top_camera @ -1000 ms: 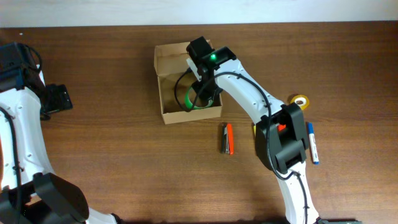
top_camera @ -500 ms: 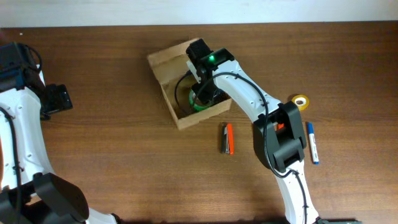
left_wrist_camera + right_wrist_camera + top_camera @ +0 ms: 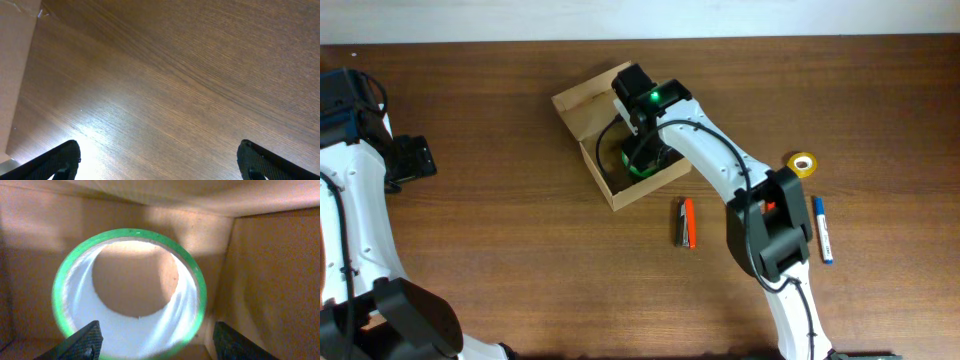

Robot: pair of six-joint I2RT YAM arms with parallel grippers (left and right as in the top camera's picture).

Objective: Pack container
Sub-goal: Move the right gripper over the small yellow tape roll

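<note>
Down inside the container, which sits slewed on the desk left of centre toward the far edge, the right hand points straight at a green roll. The roll lies flat on the cardboard floor, its hole facing up the line of the wrist, so the hand is square above it rather than beside it. Its fingers are spread to either side of the roll's near rim. Whether they touch the rim I cannot tell, but they are not pinched together. With the roll lying in the box, that item looks packed, and the way out is straight back up between the walls; a sideways pull would likely drag the box askew. What remains outside lies on the right arm's side: a red and black stapler just near of the box, a blue pen further right, both with their length running from near to far, and a yellow roll beyond the elbow. The left hand hangs over bare wood with its fingers wide apart, well away at the left margin, so the right arm is plainly the closer one for each of them.
</note>
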